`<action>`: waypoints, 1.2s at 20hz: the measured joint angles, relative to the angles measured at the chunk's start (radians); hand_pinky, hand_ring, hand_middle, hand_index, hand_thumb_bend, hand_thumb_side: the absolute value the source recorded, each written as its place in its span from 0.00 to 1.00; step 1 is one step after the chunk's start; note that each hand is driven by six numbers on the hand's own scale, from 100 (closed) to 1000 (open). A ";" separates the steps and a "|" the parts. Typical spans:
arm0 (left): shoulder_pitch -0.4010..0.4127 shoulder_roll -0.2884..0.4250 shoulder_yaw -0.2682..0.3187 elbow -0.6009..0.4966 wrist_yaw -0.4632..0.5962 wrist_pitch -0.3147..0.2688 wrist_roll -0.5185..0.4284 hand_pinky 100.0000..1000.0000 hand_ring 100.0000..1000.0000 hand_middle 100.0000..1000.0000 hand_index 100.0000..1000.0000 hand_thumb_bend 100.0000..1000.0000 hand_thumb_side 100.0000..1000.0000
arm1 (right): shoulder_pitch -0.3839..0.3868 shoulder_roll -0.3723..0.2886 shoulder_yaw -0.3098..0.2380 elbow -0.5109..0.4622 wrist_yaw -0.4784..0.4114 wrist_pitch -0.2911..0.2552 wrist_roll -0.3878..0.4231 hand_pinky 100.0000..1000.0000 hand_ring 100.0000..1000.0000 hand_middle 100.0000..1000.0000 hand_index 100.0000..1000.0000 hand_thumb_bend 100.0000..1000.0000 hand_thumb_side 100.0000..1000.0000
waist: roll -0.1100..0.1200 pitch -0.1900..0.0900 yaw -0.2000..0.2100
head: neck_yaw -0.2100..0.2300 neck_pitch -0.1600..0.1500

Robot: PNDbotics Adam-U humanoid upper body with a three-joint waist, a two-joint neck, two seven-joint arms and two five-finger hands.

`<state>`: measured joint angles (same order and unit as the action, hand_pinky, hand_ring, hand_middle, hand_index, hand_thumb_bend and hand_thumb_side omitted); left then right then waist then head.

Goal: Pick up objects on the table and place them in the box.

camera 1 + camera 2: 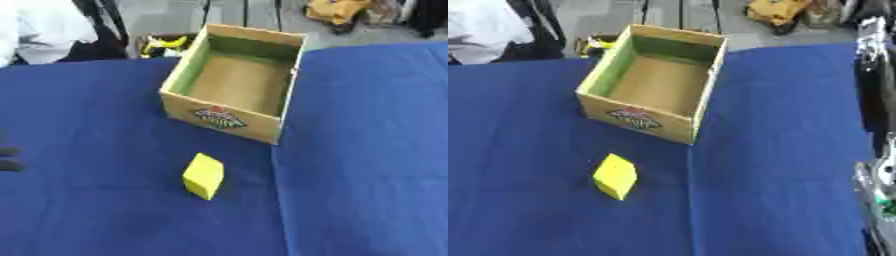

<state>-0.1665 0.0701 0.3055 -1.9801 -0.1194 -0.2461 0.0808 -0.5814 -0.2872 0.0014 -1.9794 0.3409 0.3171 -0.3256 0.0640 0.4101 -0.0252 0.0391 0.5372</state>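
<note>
A yellow block point(203, 176) lies on the blue cloth, a short way in front of the cardboard box point(261, 131). The box stands open at the top with nothing inside that I can see; its front wall bears a red and green logo. Of my left hand point(9, 158) only dark tips show at the left edge, well left of the block. My right arm point(875, 100) runs down the right edge of the right eye view, and my right hand point(877, 192) is a blurred silver and black shape at the lower right, far from the block.
The table is covered by blue cloth point(105, 215) with a seam point(280, 210) running from the box's front corner toward me. Behind the table's far edge lie yellow items point(337, 10) on the floor and a dark object point(166, 44) beside the box.
</note>
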 measured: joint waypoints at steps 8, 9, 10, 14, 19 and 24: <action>0.000 0.000 0.000 0.000 0.000 0.000 0.000 0.43 0.55 0.59 0.91 0.06 0.96 | 0.000 0.000 0.000 0.000 0.000 0.000 0.000 0.91 1.00 0.74 0.87 0.00 0.99 | 0.000 0.004 0.003 | 0.004 0.057; 0.000 0.000 0.000 0.000 0.000 0.000 0.000 0.43 0.55 0.59 0.91 0.06 0.96 | 0.000 0.000 0.000 0.000 0.000 0.000 0.000 0.91 1.00 0.74 0.87 0.00 0.99 | 0.000 0.004 0.003 | 0.004 0.058; 0.000 0.000 0.000 0.000 0.000 0.000 0.000 0.43 0.55 0.59 0.91 0.06 0.97 | 0.000 0.000 0.000 0.000 0.000 0.000 0.000 0.91 1.00 0.74 0.87 0.00 0.99 | 0.000 0.004 0.003 | 0.004 0.059; -0.001 0.000 0.000 0.000 0.000 0.000 0.000 0.43 0.55 0.59 0.91 0.06 0.96 | 0.000 0.000 0.000 0.000 0.002 -0.003 0.003 0.90 1.00 0.74 0.87 0.00 0.99 | -0.001 0.004 0.004 | 0.008 0.059; -0.001 0.000 0.000 0.000 0.000 0.002 0.002 0.43 0.55 0.59 0.91 0.06 0.96 | -0.018 -0.011 0.015 0.000 0.041 -0.025 0.024 0.87 1.00 0.75 0.85 0.00 1.00 | -0.002 0.004 0.000 | 0.011 0.058; -0.001 0.000 0.000 0.000 0.000 0.004 0.004 0.43 0.55 0.59 0.91 0.06 0.96 | -0.081 -0.034 0.085 0.000 0.143 -0.094 0.130 0.83 0.98 0.76 0.82 0.14 1.00 | -0.006 0.004 -0.001 | 0.010 0.050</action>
<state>-0.1679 0.0703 0.3056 -1.9801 -0.1194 -0.2417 0.0852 -0.6624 -0.3207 0.0859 -1.9794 0.4835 0.2227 -0.1953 0.0576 0.4140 -0.0260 0.0494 0.5867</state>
